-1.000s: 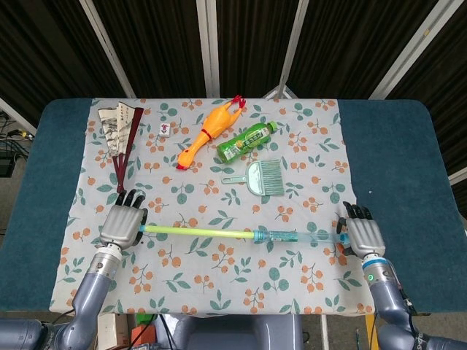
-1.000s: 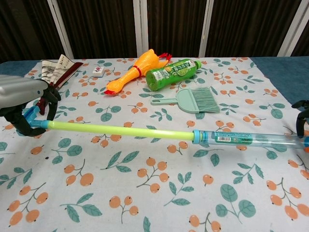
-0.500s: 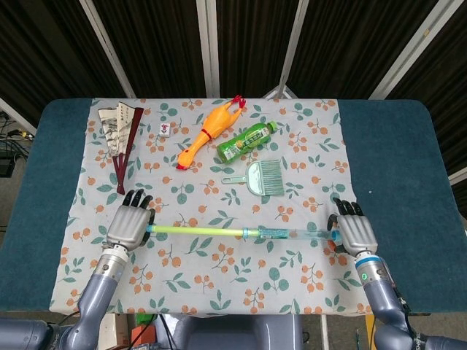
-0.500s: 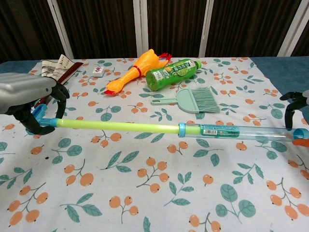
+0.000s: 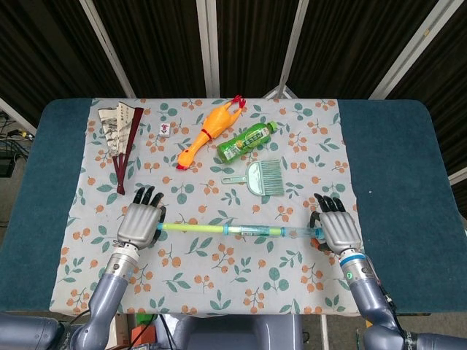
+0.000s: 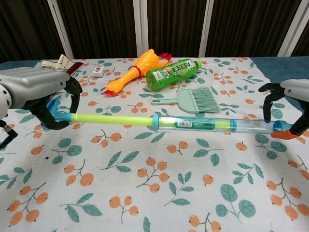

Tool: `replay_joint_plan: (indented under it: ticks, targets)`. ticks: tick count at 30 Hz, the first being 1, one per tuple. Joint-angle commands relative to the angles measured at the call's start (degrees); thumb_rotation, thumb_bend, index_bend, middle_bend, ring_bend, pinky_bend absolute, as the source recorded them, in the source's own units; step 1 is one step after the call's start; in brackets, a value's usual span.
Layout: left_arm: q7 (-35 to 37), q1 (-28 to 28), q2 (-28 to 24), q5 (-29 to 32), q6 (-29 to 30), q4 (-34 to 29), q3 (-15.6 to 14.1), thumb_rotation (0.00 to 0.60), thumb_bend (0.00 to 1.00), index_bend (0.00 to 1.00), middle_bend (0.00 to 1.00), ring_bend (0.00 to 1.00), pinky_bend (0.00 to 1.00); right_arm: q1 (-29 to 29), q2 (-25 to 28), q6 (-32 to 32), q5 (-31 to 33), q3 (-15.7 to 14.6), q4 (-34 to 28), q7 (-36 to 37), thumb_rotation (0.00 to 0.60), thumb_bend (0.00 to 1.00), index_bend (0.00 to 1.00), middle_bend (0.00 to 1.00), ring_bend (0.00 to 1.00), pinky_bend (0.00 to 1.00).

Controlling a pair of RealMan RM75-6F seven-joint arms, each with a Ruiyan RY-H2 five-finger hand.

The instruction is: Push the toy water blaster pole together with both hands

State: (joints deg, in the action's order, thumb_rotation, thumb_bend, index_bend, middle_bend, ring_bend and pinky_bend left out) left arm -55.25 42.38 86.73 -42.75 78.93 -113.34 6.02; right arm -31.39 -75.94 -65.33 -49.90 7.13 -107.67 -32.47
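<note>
The toy water blaster pole (image 5: pixel 241 230) (image 6: pixel 188 123) hangs level just above the flowered cloth, a yellow-green rod running into a clear blue tube. My left hand (image 5: pixel 139 224) (image 6: pixel 41 94) grips the blue handle at the rod's end, fingers curled round it. My right hand (image 5: pixel 334 231) (image 6: pixel 289 104) holds the tube's far end by its orange tip (image 6: pixel 284 135). About half of the rod shows outside the tube.
Behind the pole lie a teal hand brush (image 5: pixel 261 177), a green bottle (image 5: pixel 246 141), a rubber chicken (image 5: pixel 208 130), a small white tile (image 5: pixel 166 129) and a folded fan (image 5: pixel 120 135). The flowered cloth (image 5: pixel 219 284) covers a blue table (image 5: pixel 398 168).
Both hands have moved inward toward each other. The yellow-green rod has slid further into the clear tube, so the pole is noticeably shorter than a second ago.
</note>
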Motion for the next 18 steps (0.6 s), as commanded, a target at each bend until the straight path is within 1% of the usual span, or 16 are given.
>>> replay_joint_plan:
  ticks: [1, 10, 18]
  targets:
    - [-0.76, 0.47, 1.44, 0.44, 0.56, 0.38, 0.37, 0.6, 0.53, 0.62, 0.14, 0.0, 0.05, -0.43, -0.31, -0.49, 0.03, 0.05, -0.92, -0.58, 0.6, 0.43, 0.64, 0.07, 0.0, 0.0]
    - [-2.52, 1.57, 5.22, 1.3, 2.39, 1.01, 1.67, 0.6, 0.53, 0.61, 0.14, 0.0, 0.05, -1.18, -0.57, -1.43, 0.03, -0.1, -2.55, -1.39, 0.6, 0.43, 0.64, 0.07, 0.0, 0.0]
    - [-3.95, 2.4, 7.15, 2.3, 3.47, 0.78, 2.61, 0.6, 0.53, 0.61, 0.14, 0.0, 0.05, -1.41, -0.56, -1.84, -0.97, -0.59, -3.49, -1.19, 0.6, 0.43, 0.64, 0.07, 0.0, 0.0]
